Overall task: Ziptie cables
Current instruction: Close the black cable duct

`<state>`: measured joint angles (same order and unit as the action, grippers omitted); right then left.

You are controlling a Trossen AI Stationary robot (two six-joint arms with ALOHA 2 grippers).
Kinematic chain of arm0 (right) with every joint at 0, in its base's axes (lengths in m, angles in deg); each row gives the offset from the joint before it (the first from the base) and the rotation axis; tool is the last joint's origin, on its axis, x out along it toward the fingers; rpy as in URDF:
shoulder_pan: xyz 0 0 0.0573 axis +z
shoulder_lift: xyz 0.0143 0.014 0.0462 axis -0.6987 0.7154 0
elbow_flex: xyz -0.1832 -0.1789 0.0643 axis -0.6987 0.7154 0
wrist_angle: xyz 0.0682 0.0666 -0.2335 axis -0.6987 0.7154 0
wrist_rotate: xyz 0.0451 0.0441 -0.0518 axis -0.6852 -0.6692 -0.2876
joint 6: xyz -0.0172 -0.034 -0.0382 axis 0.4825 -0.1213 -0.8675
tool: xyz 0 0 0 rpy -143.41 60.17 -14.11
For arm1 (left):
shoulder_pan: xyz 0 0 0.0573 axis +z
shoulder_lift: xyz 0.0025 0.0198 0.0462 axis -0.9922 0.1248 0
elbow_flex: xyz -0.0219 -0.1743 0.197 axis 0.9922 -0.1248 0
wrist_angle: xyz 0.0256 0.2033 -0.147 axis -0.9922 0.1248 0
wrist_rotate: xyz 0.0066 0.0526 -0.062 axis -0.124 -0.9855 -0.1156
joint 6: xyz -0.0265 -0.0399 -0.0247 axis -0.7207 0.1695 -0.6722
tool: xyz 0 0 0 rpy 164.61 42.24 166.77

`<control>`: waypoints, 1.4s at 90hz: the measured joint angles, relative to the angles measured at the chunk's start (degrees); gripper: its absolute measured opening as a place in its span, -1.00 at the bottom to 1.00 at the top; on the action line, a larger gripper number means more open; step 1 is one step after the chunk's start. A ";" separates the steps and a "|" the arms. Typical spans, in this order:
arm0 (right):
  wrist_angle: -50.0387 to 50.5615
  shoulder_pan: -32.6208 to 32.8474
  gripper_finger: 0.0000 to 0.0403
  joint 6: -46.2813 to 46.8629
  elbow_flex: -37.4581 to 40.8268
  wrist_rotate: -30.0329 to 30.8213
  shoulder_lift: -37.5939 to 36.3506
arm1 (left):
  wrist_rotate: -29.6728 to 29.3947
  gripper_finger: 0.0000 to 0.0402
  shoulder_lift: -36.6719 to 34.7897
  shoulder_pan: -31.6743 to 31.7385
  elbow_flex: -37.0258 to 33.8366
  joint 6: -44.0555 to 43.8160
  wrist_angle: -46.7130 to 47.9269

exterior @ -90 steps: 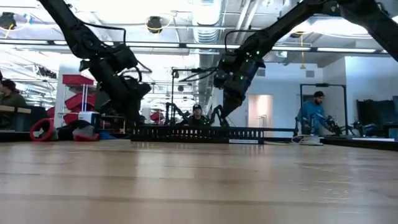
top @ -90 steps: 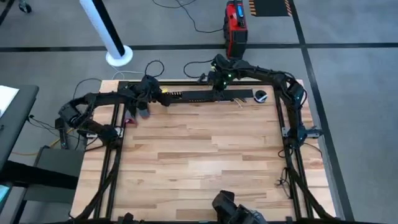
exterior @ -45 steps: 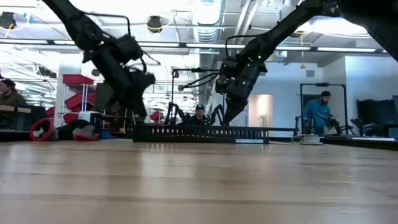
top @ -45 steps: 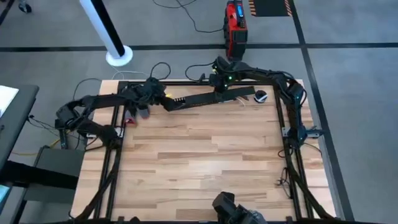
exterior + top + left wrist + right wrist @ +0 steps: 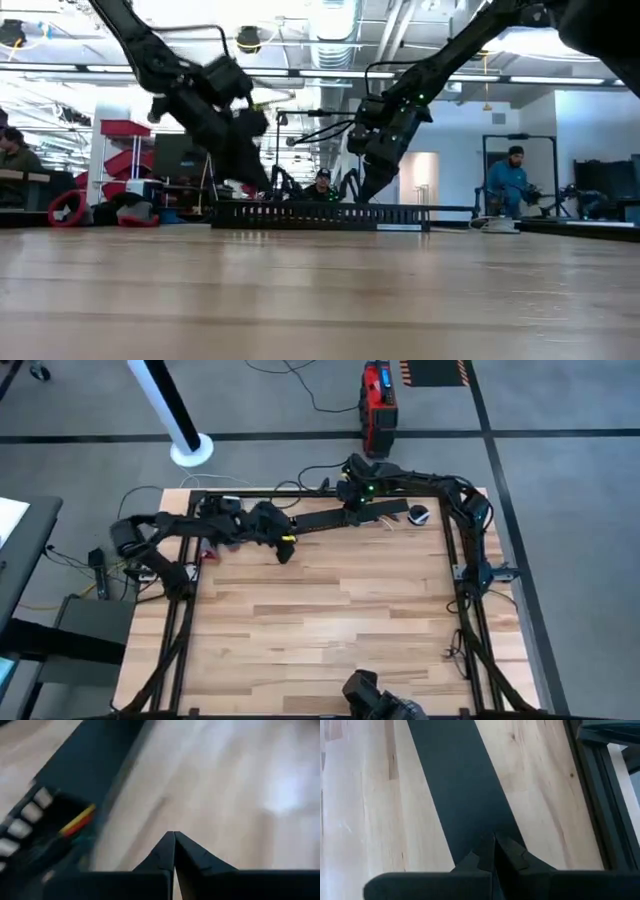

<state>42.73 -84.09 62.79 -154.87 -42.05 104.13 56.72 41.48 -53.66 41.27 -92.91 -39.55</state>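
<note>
A long black comb-slotted channel lies slantwise on the wooden table near its far edge, with a flat black strip on top of it. Of the cables, only pale wire ends show near the channel's right end, and red and yellow wire ends inside the channel's left end. My left gripper is shut and hangs over bare wood just beside that end, raised off the table in the low view. My right gripper is shut, its tips on the black strip near the channel's middle. My right gripper presses its shut fingertips down on the flat black strip's top face, coming from above and slanting down. The strip and channel lie flat on the table under it.
A round black-and-white object sits by the channel's right end. Black frame rails run along the table's sides. Most of the wooden top toward the near edge is bare. People are in the room behind.
My left gripper has moved toward the table's right and near edge, staying shut. The channel has turned on the table: its left end has swung toward the near edge while the part under my right gripper has stayed put.
</note>
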 joint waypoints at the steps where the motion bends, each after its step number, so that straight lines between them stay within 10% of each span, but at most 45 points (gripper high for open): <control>1: 0.00 0.00 -1.00 -0.01 0.01 0.00 0.00 | -0.54 -1.00 0.41 0.06 0.00 -0.12 -0.10; 43: -0.38 0.55 -1.00 0.02 0.07 0.57 0.11 | -12.98 -1.00 6.08 4.80 -0.04 -4.93 -5.49; 126: -4.95 0.57 -1.00 2.39 3.83 1.06 -2.56 | -12.16 -1.00 9.15 9.57 -0.97 -13.21 -13.13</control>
<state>37.77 -83.52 65.18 -151.04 -40.99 101.57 44.56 50.63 -44.09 40.30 -106.11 -52.68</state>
